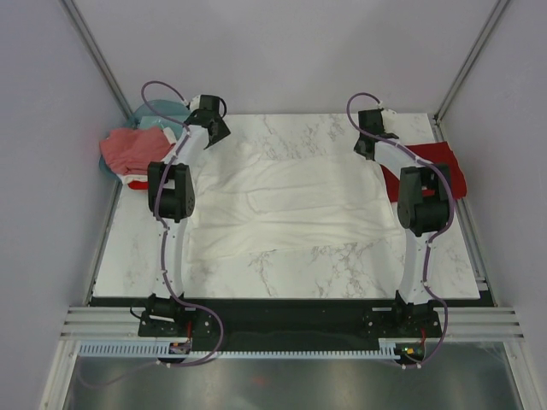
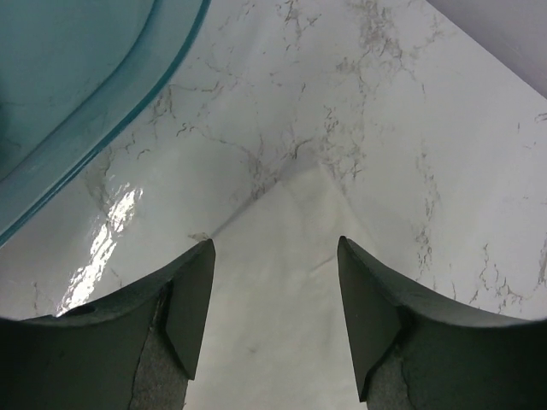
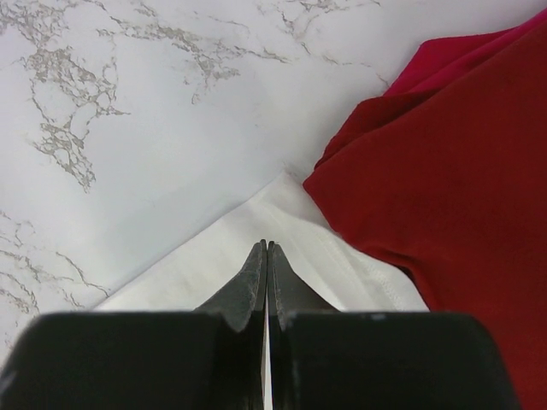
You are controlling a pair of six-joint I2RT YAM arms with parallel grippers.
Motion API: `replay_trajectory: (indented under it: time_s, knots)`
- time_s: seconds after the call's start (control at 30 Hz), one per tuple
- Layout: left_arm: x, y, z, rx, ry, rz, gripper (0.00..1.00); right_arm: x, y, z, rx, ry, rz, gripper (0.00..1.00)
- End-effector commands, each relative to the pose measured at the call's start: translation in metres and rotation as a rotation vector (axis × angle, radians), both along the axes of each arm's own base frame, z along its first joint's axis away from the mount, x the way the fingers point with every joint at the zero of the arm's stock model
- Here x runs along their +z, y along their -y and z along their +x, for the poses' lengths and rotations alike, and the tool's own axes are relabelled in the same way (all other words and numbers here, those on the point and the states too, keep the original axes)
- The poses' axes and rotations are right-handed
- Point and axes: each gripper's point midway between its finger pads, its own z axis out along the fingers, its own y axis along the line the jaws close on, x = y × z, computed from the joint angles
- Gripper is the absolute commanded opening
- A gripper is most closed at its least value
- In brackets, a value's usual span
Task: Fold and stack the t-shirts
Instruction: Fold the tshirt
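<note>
A large white t-shirt (image 1: 282, 209) lies spread flat across the middle of the marble table (image 1: 342, 265). My left gripper (image 1: 214, 128) is open and empty just above the shirt's far left corner (image 2: 282, 282), one finger on each side of it. My right gripper (image 1: 373, 137) is shut with its tips down on the shirt's far right corner (image 3: 282, 218). A thin white sliver of cloth shows between the jaws. A dark red t-shirt (image 1: 444, 166) lies at the right edge and also shows in the right wrist view (image 3: 453, 171), touching the white corner.
A teal plastic basket (image 1: 154, 120) stands at the far left with pinkish-red and white tees (image 1: 128, 149) heaped over it. Its rim shows in the left wrist view (image 2: 102, 94). Frame posts and walls enclose the table.
</note>
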Motion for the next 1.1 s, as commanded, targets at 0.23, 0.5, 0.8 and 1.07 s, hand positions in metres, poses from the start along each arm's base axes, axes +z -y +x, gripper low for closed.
replay_trajectory:
  time_s: [0.23,0.5,0.8,1.07]
  knots:
    - [-0.004,0.002,-0.005,-0.064,-0.081,0.071,0.68,0.018,-0.001,0.014,-0.001,0.051,-0.025,0.46]
    - [-0.015,0.000,-0.011,-0.072,-0.120,0.082,0.68,-0.010,0.008,0.022,-0.015,-0.027,-0.105,0.49]
    - [-0.023,0.001,-0.014,-0.082,-0.139,0.065,0.70,-0.034,0.015,0.023,-0.031,-0.090,-0.145,0.51]
    - [-0.025,0.001,-0.016,-0.083,-0.148,0.048,0.69,-0.030,0.016,0.020,-0.053,-0.081,-0.140,0.01]
